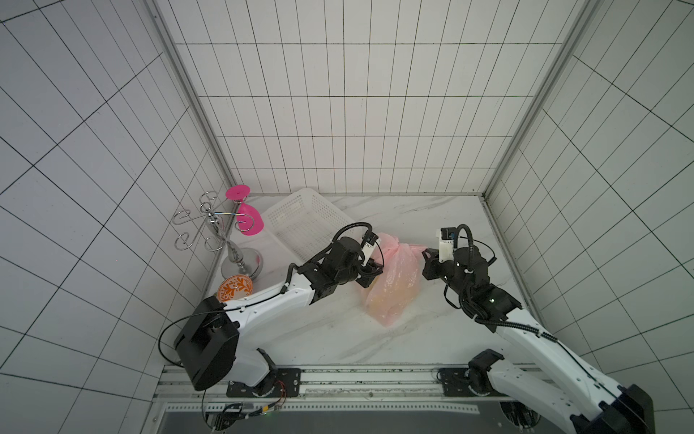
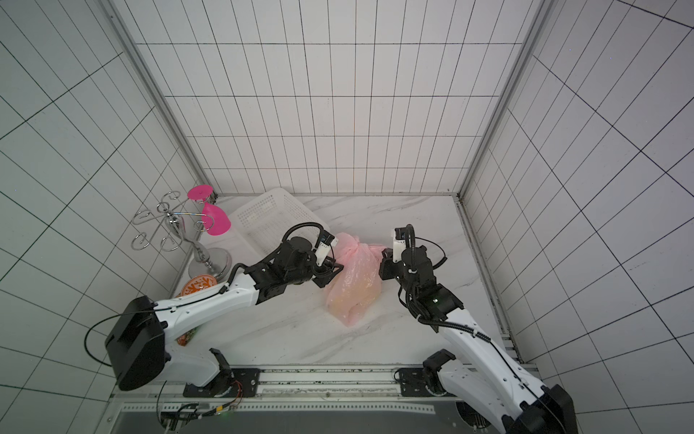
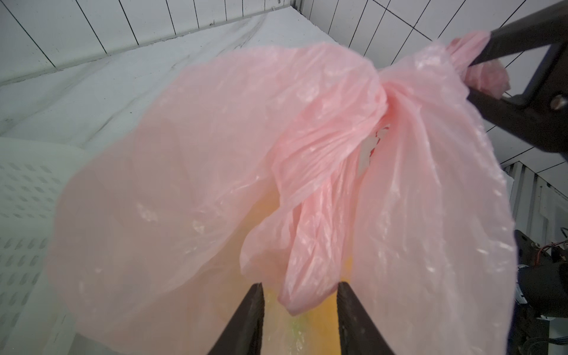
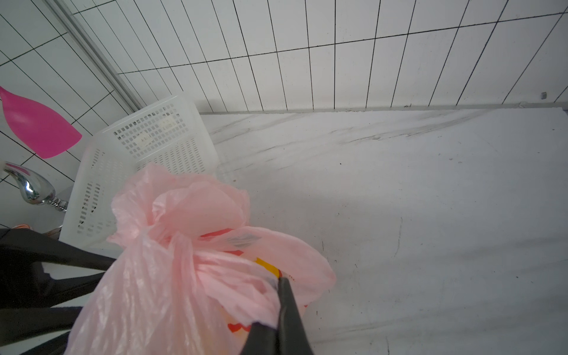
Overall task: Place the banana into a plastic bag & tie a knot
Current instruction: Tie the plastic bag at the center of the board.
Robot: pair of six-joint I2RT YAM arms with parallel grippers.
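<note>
- The left arm reaches forward across the marble table (image 1: 330, 338). The left gripper (image 3: 299, 289) holds its jaws apart around a loose fold of the plastic bag (image 1: 394, 278).
- The right arm bends inward. The right gripper (image 4: 280, 282) is clamped on a bag handle.
- The bag sits on the table between both grippers.

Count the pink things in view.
2: the plastic bag lying mid-table, and a magenta glass hanging upside down on the chrome rack at the far left. More may be hidden.
</note>
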